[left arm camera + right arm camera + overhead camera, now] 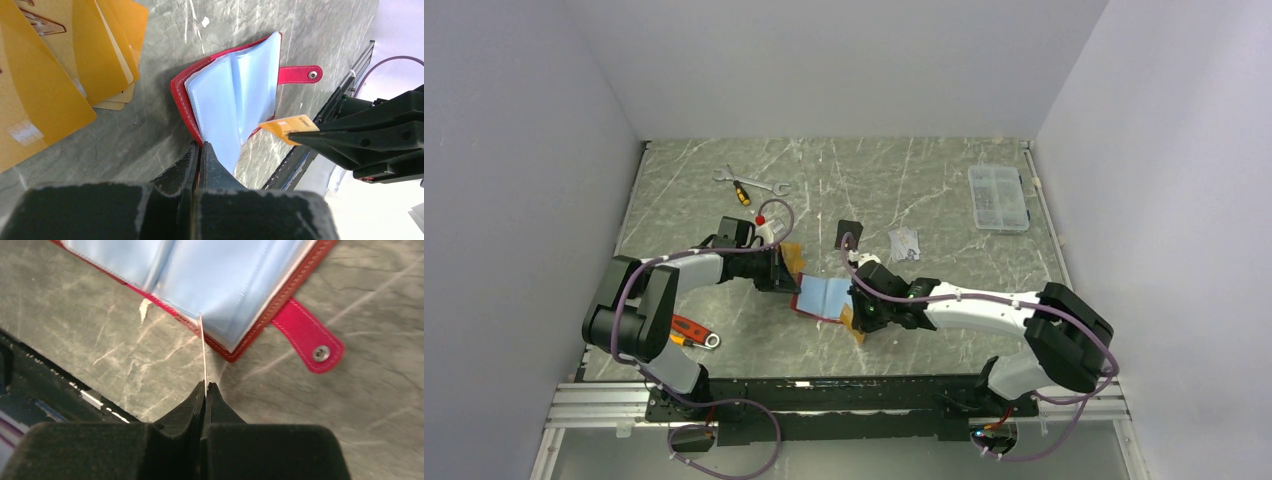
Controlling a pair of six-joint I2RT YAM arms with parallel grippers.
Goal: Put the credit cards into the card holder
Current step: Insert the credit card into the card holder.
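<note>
The card holder (822,295) lies open at frame centre on the worktop (924,180). The left hand (201,150) is clamped on its edge. The right hand (205,387) pinches an orange card (203,347) edge-on, its tip at the card holder's rim directly ahead.

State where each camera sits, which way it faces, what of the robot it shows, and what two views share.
Top external: above and behind the bases, looking down on the table; the left arm and right arm show.
Left wrist: on the left arm, looking along the left pincer, shut on the card holder; the right pincer with its orange card also shows.
Right wrist: on the right arm, looking down its pincer gripping that card edge-on.
Shared: both wrist views show the card holder's snap tab.
</note>
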